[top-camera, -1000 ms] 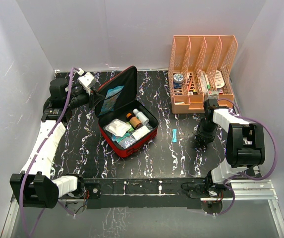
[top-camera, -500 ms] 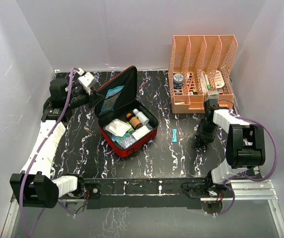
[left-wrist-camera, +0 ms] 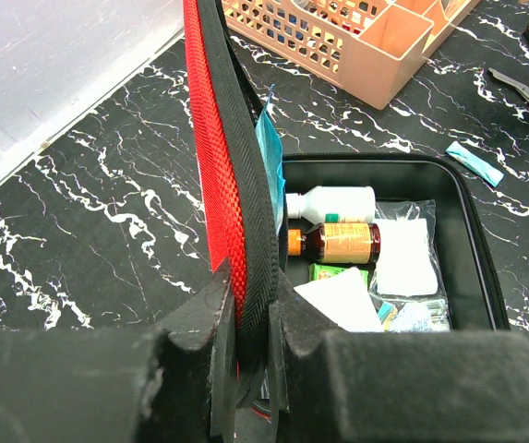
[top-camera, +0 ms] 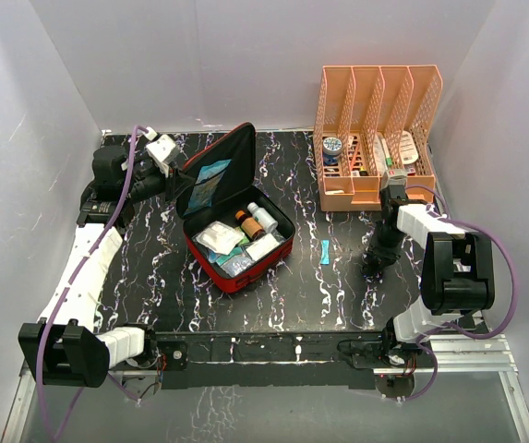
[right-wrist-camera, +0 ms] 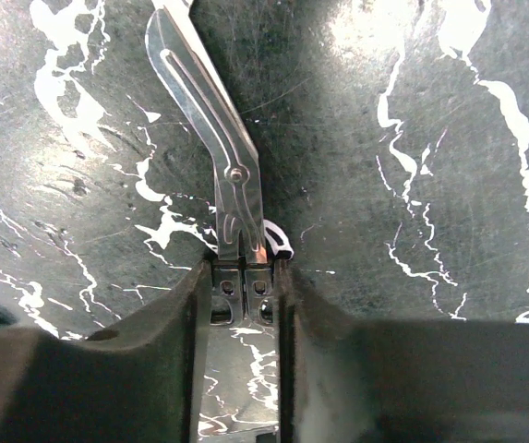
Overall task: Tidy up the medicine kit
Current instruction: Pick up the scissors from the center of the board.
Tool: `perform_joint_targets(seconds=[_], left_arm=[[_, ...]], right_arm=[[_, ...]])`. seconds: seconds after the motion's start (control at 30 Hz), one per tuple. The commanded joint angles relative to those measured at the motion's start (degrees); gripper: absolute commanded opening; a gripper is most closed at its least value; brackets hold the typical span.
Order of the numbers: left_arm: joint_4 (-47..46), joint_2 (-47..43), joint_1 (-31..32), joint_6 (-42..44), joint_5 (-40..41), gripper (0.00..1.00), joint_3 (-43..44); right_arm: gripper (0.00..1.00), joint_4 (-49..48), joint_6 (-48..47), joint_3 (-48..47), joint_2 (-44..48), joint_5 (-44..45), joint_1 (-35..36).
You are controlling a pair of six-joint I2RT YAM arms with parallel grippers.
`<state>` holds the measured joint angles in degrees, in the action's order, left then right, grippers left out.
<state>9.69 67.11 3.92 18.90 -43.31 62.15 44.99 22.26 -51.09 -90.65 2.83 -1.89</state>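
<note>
The red medicine kit (top-camera: 246, 263) lies open at the table's middle left, with its lid (top-camera: 216, 171) standing upright. My left gripper (top-camera: 179, 175) is shut on the lid's edge (left-wrist-camera: 222, 138); its fingers (left-wrist-camera: 204, 305) clamp the red fabric and black binding. Inside the case (left-wrist-camera: 472, 240) lie a white bottle (left-wrist-camera: 333, 203), a brown bottle (left-wrist-camera: 342, 243), a gauze packet (left-wrist-camera: 407, 254) and small boxes. My right gripper (top-camera: 372, 261) is low over the table at the right. In the right wrist view it (right-wrist-camera: 243, 272) is shut on the handle end of metal scissors (right-wrist-camera: 210, 120), whose blades point away, close to the tabletop.
An orange-pink file rack (top-camera: 375, 189) with tubes and small items stands at the back right; it also shows in the left wrist view (left-wrist-camera: 375, 69). A small blue strip (top-camera: 324, 251) lies on the black marbled table between the kit and my right gripper. White walls enclose the table.
</note>
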Motion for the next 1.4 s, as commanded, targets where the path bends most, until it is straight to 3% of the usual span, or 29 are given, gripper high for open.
perform_joint_targets(seconds=[0.0,0.1,0.43,0.87,1.13,1.37], left_arm=[[3.4,-0.4,0.4,0.2,-2.1,0.0,0.9],[3.4,-0.5,0.4,0.2,-2.1,0.0,0.8],[3.4,-0.5,0.4,0.4,-2.0,0.0,0.7],[3.4,-0.3,0.4,0.0,-2.4,0.0,0.6],[3.1,-0.2,0.4,-0.3,-2.3,0.0,0.5],[3.0,0.4,0.4,-0.4,-2.4,0.0,0.8]], right_arm=[[0.14,-0.2,0.0,1.6,-0.7,-0.1,0.6],[0.0,0.0,0.0,1.5,-0.9,-0.1,0.8],[0.0,1.4,-0.4,0.5,1.3,-0.5,1.1],[0.0,9.2,-0.6,-8.3,5.3,-3.5,1.6],[0.0,15.7,2.0,-14.3,8.9,-5.1,7.8],[0.0,18.8,5.2,-25.9,7.0,-5.9,13.5]])
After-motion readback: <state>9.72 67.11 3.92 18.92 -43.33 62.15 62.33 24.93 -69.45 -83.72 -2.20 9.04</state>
